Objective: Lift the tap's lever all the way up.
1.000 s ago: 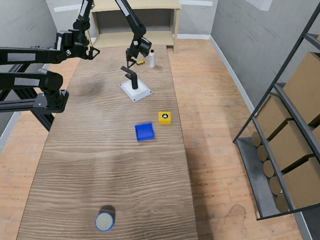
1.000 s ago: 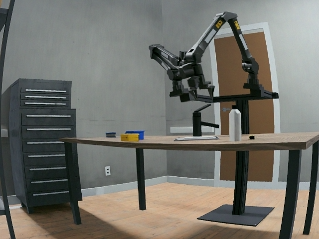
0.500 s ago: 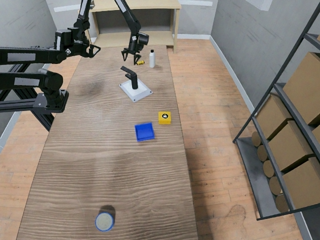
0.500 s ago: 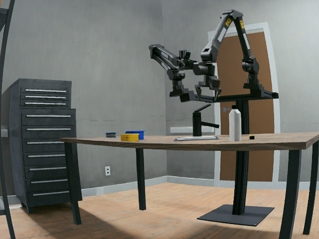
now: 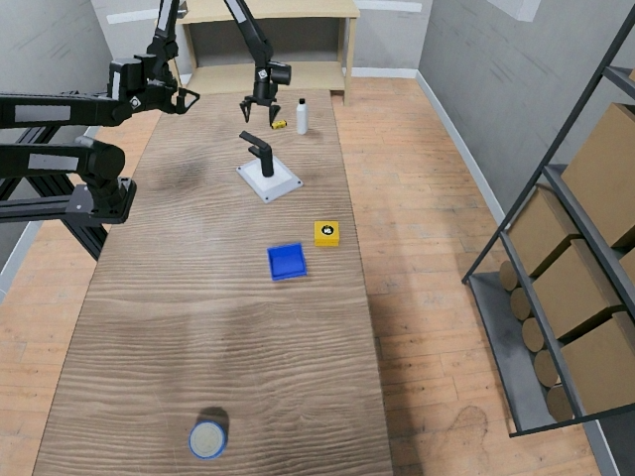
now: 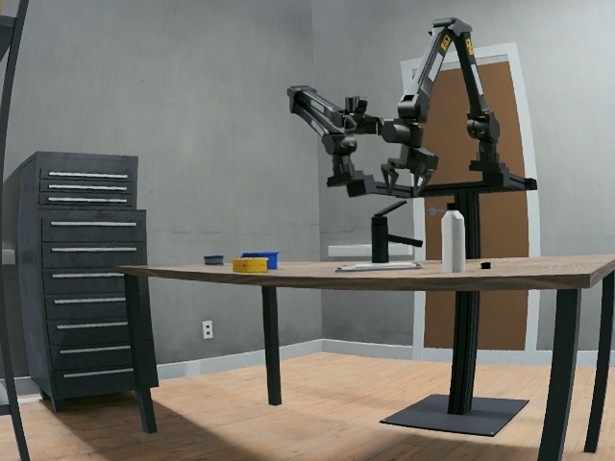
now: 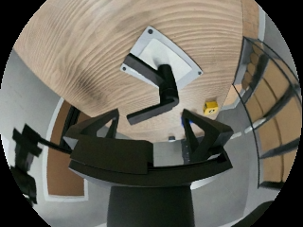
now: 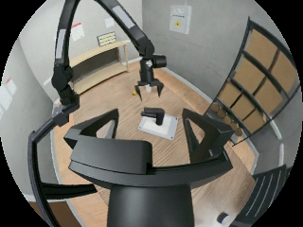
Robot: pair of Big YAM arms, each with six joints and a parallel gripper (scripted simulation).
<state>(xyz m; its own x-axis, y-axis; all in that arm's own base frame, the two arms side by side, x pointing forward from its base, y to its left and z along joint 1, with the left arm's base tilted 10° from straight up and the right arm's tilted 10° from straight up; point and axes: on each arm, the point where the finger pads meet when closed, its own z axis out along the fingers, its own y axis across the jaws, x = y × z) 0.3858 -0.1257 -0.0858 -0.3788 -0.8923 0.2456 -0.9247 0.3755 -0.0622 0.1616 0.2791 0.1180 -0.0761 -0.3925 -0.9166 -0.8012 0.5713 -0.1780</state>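
The tap [image 5: 266, 163] [image 6: 379, 240] [image 7: 167, 82] [image 8: 159, 118] stands upright on a pale base plate [image 5: 277, 190] [image 6: 357, 268] [image 7: 193, 75] [image 8: 166, 135] screwed-looking at its corners, probably so it cannot slide when pushed. Its black lever [image 5: 254, 139] [image 6: 390, 208] [image 7: 149, 113] [image 8: 151, 110] slants upward, above the spout [image 5: 254, 150] [image 6: 405, 241] [image 7: 142, 66]. The lift looks done or nearly so, though the upper stop cannot be judged.

The left pincer [image 5: 259, 121] [image 6: 404, 192] [image 7: 151, 112] [image 8: 150, 98] is released, fingers wide and pointing down, apart from the lever; that gap would suit backing away, or one more nudge from below. A careless descent could press the lever down again. The right pincer [image 5: 190, 102] [image 8: 150, 112] is also released and held well off to the side, likely to leave room for the other arm.

The desk [image 5: 204, 332] [image 6: 298, 279] [image 7: 95, 47] [image 8: 199, 189] has a brown wood grain. Beyond the tap are a white bottle [image 5: 302, 118] [image 6: 453, 243] and a small yellow cylinder [image 5: 279, 124] [image 6: 485, 265]; on the opposite side are a yellow box [image 5: 320, 238] [image 6: 248, 265] [image 7: 210, 108], a blue tray [image 5: 290, 277] [image 6: 270, 258] and, well apart, a round blue-rimmed tin [image 5: 206, 439] [image 6: 213, 259].

The room has grey walls, a plank floor, a dark drawer cabinet [image 6: 94, 298] and a brown door [image 6: 474, 317]
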